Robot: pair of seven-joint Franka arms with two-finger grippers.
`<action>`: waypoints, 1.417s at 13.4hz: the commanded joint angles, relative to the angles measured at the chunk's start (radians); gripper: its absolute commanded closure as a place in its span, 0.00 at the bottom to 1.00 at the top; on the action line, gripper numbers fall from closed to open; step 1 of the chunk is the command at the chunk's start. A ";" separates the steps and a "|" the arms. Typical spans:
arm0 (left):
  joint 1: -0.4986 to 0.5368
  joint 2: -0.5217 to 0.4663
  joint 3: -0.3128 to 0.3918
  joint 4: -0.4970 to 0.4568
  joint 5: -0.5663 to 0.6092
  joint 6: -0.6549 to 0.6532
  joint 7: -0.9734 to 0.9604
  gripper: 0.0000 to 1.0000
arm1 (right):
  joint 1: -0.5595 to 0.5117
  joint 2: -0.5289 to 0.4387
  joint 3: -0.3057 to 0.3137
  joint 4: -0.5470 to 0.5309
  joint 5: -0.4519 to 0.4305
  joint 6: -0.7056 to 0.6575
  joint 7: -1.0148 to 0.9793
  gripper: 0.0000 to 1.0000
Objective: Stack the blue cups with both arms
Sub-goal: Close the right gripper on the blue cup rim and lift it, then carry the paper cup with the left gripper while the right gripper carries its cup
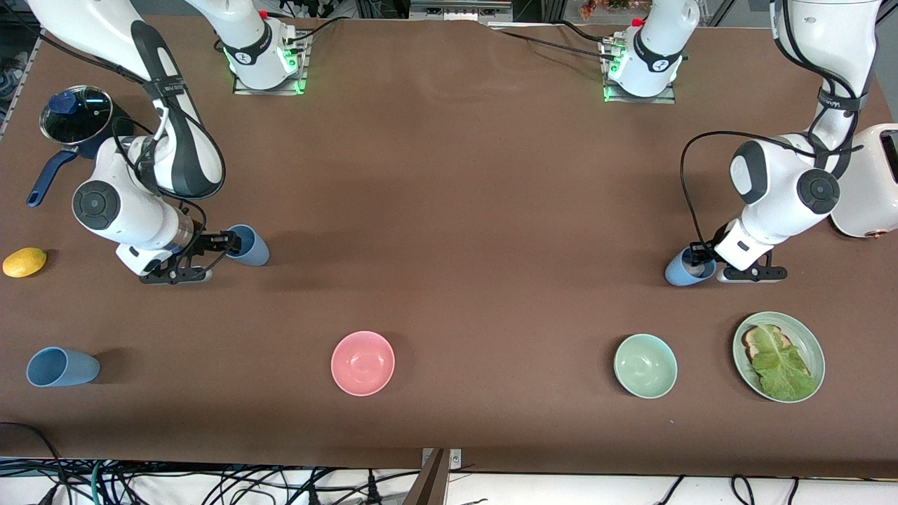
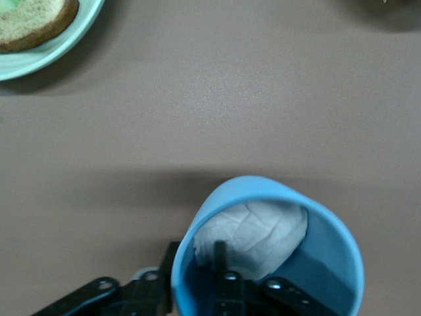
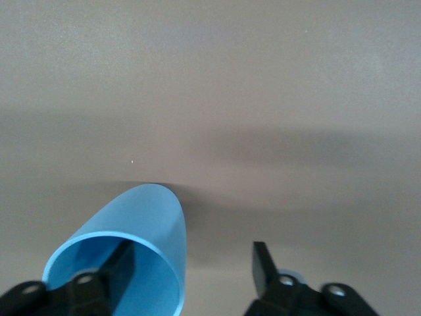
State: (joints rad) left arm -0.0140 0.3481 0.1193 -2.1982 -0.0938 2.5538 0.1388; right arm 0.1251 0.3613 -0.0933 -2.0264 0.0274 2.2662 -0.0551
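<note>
One blue cup [image 1: 251,245] stands upright toward the right arm's end of the table. My right gripper [image 1: 228,244] is open at its mouth. In the right wrist view the gripper [image 3: 193,253] has one finger inside this cup [image 3: 138,217] and one outside. A second blue cup [image 1: 684,269] stands upright toward the left arm's end. My left gripper [image 1: 697,258] is closing on its rim, one finger inside and one outside [image 2: 194,247]. This cup [image 2: 329,263] holds crumpled white paper [image 2: 256,230]. A third blue cup [image 1: 62,367] stands upright, nearer the front camera than the right gripper.
A pink bowl [image 1: 363,362], a green bowl [image 1: 645,365] and a green plate [image 1: 814,344] with bread and a lettuce leaf sit near the front edge. A lemon [image 1: 24,261] and a navy saucepan [image 1: 76,116] are at the right arm's end. A white toaster [image 1: 870,182] is at the left arm's end.
</note>
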 commanded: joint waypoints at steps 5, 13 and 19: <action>-0.017 -0.011 0.010 0.003 -0.075 0.016 0.007 1.00 | -0.001 -0.001 0.007 -0.008 0.036 0.015 -0.009 0.96; -0.104 -0.052 0.002 0.106 -0.075 -0.088 -0.131 1.00 | 0.008 -0.015 0.010 0.092 0.034 -0.133 0.018 1.00; -0.133 -0.057 -0.094 0.218 -0.061 -0.247 -0.361 1.00 | 0.018 -0.015 0.010 0.305 0.034 -0.422 0.072 1.00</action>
State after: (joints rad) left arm -0.1422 0.2986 0.0645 -2.0183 -0.1391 2.3614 -0.1385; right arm 0.1347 0.3441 -0.0868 -1.7735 0.0522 1.9199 -0.0312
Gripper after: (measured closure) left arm 0.947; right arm 0.952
